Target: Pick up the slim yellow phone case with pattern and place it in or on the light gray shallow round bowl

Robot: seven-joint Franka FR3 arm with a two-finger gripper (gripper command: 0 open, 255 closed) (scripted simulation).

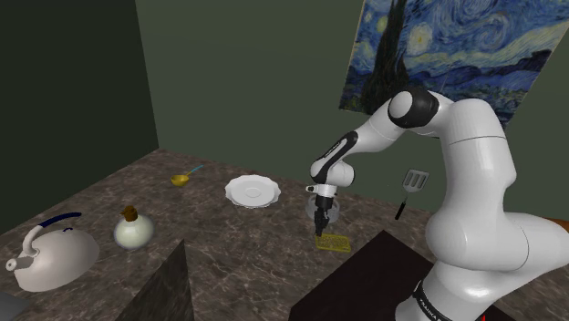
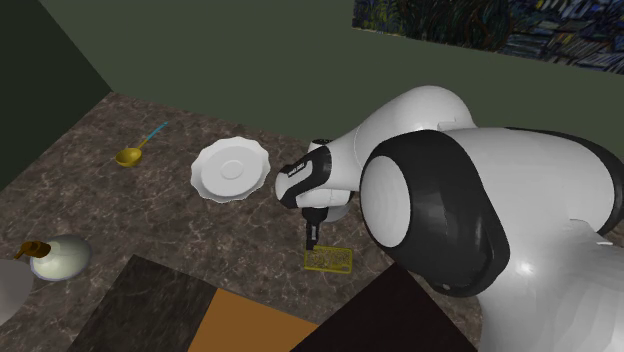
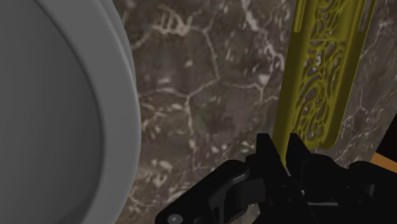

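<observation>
Your tool [image 3: 283, 147] is closed on one long edge of the yellow patterned phone case [image 3: 326, 70]. The case lies on the counter [image 3: 203, 95] right under the tool. The pale round bowl [image 1: 253, 191] sits apart from the tool.

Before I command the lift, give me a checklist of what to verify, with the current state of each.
1. Gripper on the yellow phone case: in the wrist view the fingers clasp its long edge. Ok.
2. Grip security: only the thin rim is pinched, so the case may swing on the lift. Cannot tell.
3. Case off the countertop: it lies flat on the surface, not yet lifted. Not ok.
4. Bowl ready: upright, with nothing in it. Ok.
5. Side clearance: a pale rounded object sits close beside the gripper, and the gap is unclear. Cannot tell.
</observation>
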